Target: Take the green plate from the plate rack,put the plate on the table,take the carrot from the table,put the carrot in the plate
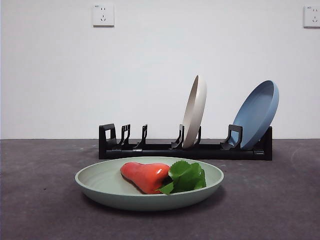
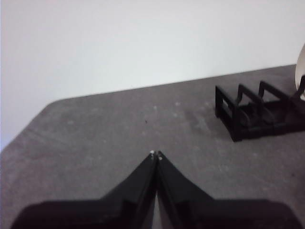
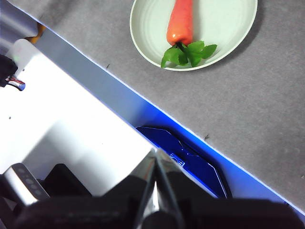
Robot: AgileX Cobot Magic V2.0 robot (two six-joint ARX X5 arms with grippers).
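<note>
The green plate (image 1: 105,182) lies flat on the table (image 1: 40,200) in front of the plate rack (image 1: 165,149). The carrot (image 1: 145,175) lies in the plate, its green leaves toward the right. The right wrist view shows the plate (image 3: 224,33) and the carrot (image 3: 181,21) from above. My right gripper (image 3: 156,155) is shut and empty, drawn back over the table's near edge, well away from the plate. My left gripper (image 2: 156,154) is shut and empty above bare table, apart from the rack's end (image 2: 248,112). Neither gripper shows in the front view.
A cream-white plate (image 1: 195,110) and a blue plate (image 1: 257,112) stand in the rack's right half. The rack's left slots hold nothing. A white robot base (image 3: 62,129) and a blue part (image 3: 190,160) lie below the table's edge in the right wrist view.
</note>
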